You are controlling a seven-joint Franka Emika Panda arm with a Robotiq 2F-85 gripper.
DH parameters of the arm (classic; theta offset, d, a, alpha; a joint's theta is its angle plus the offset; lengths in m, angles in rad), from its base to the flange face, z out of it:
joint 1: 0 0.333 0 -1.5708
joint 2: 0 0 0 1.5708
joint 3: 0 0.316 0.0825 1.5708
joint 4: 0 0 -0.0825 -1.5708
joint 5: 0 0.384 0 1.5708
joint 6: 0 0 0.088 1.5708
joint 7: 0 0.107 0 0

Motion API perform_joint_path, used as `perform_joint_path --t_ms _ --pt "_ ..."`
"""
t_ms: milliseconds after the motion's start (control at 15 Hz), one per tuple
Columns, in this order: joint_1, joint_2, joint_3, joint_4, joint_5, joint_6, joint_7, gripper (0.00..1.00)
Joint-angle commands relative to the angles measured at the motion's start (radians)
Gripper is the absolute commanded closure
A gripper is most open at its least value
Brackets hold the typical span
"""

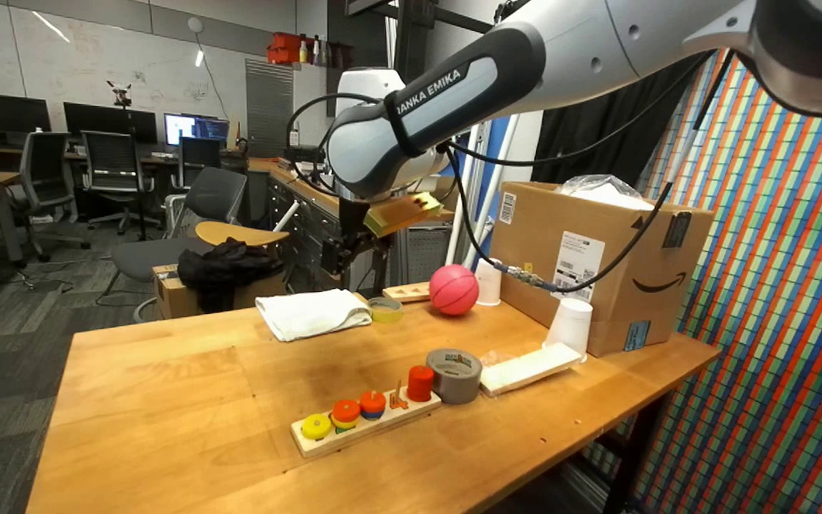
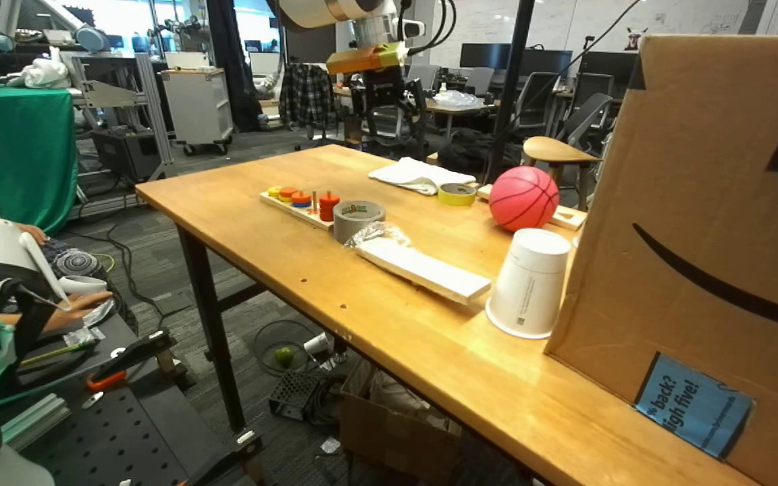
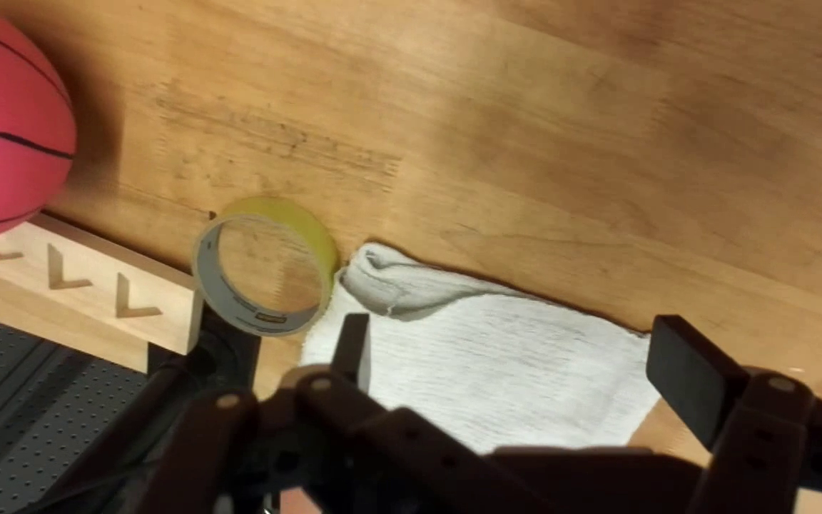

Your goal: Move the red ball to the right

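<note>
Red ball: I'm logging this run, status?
Fingers open, empty. Red ball on table, not gripped. White cup to its right in an exterior view, possibly blocking.

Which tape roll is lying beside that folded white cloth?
The round yellow tape roll; the grey tape roll sits beside the wooden board bearing coloured discs.

**Pink-red ball [image 2: 524,199], black seams**

Thin black lines curve over the ball. The table [image 1: 168,414] is honey brown, streaked with darker grain; the cloth [image 1: 315,314] is white. A tape roll [image 3: 317,239] shows yellow outside and grey within, the duct tape [image 1: 461,389] grey. The backdrop [image 1: 775,285] is the loudest (small blocks of orange-red, blue, green and cream, in columns). The gripper [image 3: 514,350] is black.
</note>
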Motion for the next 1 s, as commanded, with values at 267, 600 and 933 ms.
perform_joint_path --t_ms 267,600,933 --pt "-0.014 0.124 -0.068 0.177 -0.028 -0.123 -0.011 0.0" --pt "-0.048 0.141 -0.078 0.247 -0.005 -0.222 -0.015 0.0" --pt "-0.06 0.165 -0.07 0.283 0.001 -0.273 -0.013 0.0"
